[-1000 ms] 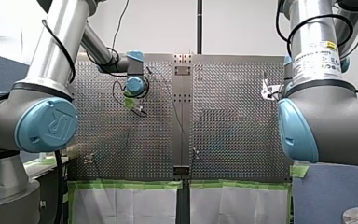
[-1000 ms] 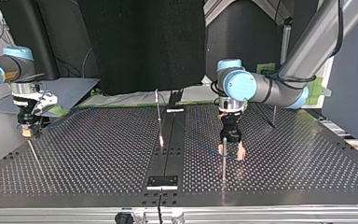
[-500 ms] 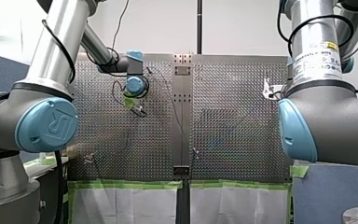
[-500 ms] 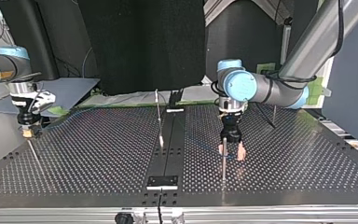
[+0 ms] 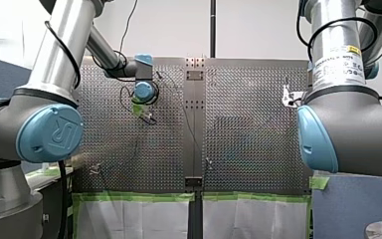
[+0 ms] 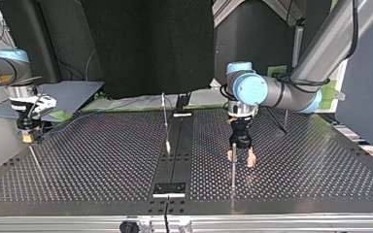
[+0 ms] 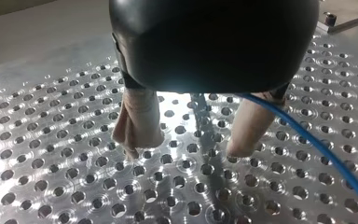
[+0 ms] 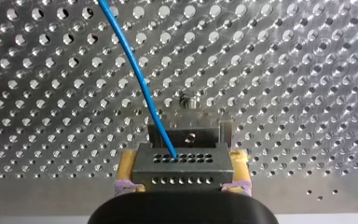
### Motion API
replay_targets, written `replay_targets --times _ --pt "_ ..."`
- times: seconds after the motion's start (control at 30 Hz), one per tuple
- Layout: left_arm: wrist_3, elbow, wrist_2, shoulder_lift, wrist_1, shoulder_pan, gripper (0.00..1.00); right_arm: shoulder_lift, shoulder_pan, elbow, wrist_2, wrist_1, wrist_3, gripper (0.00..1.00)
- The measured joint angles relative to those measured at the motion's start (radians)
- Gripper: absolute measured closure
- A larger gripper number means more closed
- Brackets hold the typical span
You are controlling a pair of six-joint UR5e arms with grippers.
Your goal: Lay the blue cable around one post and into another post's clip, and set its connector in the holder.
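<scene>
Item 1. My left hand (image 7: pixel 184 151): it is hanging released just above the perforated worktop (image 6: pixel 102 165), its two beige fingers (image 7: pixel 137 123) standing spread apart with nothing between the pads. In the top view it is hovering at the view's right half, just behind a thin upright post (image 6: pixel 233 170).

Item 2. My right hand (image 8: pixel 182 170): it is grasping the grey metal connector (image 8: pixel 182 161), with a yellow pad pressing on each side of the block. In the top view it is sitting low over the worktop's far left corner.

Item 3. Blue cable (image 8: pixel 144 93): it is leaving the connector's perforated face and running away across the worktop ahead of my right hand. In the left wrist view it is passing just beside the outer side of one beige finger and trailing off over the holes. In the top view a short blue stretch is lying on the worktop by the post in front of my left hand. I cannot tell whether it is touching that post.

Item 4. Dark holder bracket (image 8: pixel 205 133): it is standing directly ahead of the connector, touching or nearly so. I cannot tell whether the connector is seated in it.

Item 5. Second post (image 6: pixel 165 121): it is leaning near the worktop's centre strip, well apart from both hands.
</scene>
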Motion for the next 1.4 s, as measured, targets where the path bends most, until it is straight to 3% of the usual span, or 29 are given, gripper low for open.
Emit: replay_targets --times 0.8,1.4 --pt "0.0 0.001 0.005 0.0 0.001 0.004 0.0 0.018 0.011 -0.028 -0.027 -0.006 -0.008 1.0" --pt "0.0 0.001 0.005 0.0 0.001 0.004 0.0 0.018 0.012 -0.029 -0.028 -0.003 -0.01 1.0"
